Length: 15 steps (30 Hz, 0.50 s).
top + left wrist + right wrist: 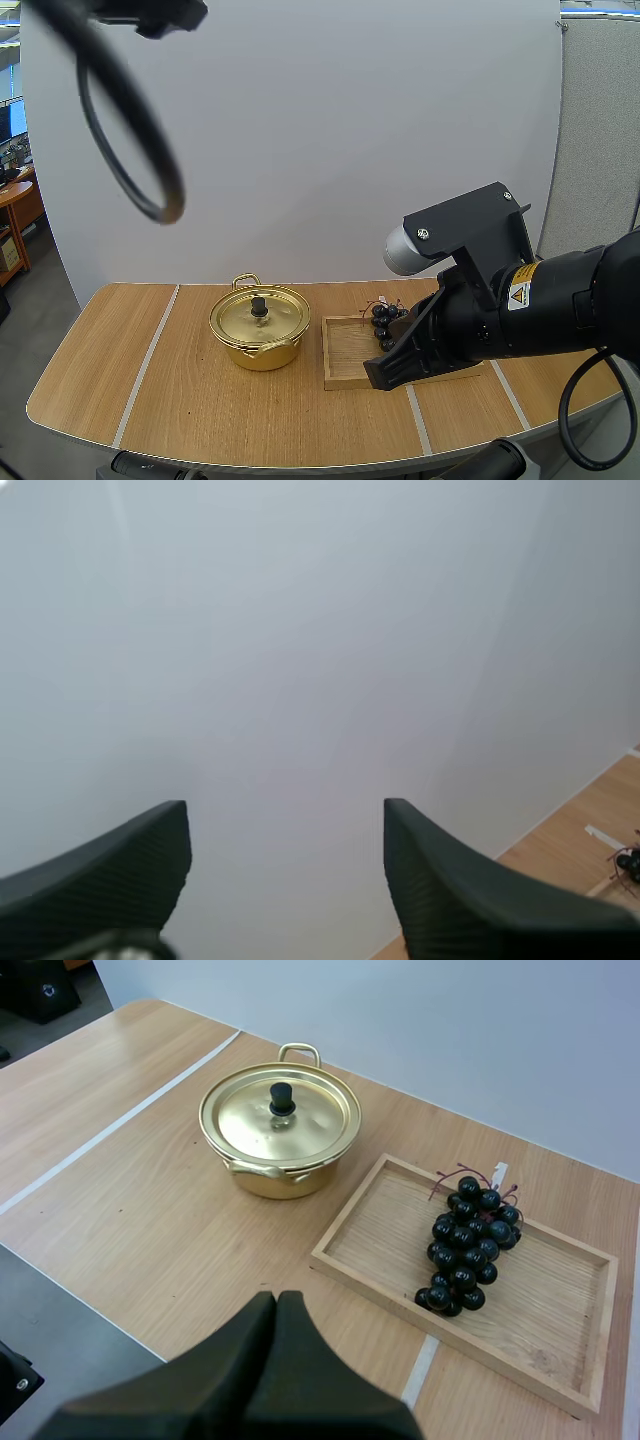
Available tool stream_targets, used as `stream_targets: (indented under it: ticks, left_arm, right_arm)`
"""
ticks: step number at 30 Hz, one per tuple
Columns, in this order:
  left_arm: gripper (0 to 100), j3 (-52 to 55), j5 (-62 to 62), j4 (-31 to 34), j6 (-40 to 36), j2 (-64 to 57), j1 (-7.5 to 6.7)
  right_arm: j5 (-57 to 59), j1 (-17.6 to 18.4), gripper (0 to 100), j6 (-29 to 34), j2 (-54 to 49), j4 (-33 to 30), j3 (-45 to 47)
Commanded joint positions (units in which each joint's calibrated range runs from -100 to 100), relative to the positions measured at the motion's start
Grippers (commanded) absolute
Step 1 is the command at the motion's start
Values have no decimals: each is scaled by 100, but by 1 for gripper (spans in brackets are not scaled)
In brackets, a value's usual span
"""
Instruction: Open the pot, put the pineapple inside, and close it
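Pot wears its lid, grapes at its three o'clock; right hand together, left hand apart, so drawing the left arm back looks next.

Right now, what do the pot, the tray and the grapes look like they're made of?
Pot and lid: probably thin metal, with a shiny gold finish that mirrors light; black knob, maybe plastic. Tray: pale wood, grain visible, matte. Grapes: dark, glossy beads, possibly plastic; cannot tell.
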Motion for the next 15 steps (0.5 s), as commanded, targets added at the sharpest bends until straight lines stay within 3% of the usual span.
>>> stream_targets:
  ticks: [1, 5, 13, 15]
  left_arm:
    - [74, 146, 19, -37, -114, -351, -6]
    - [62, 642, 19, -52, -313, -869, -6]
    - [0, 1927, 19, -172, -330, -2085, -6]
    - [0, 2177, 19, -188, -330, -2345, -6]
  right_arm:
    - [0, -31, 0, -36, -64, 21, 25]
    - [0, -53, 0, -36, -64, 21, 25]
    - [0, -121, 0, -36, -64, 21, 25]
    - [0, -128, 0, -36, -64, 21, 25]
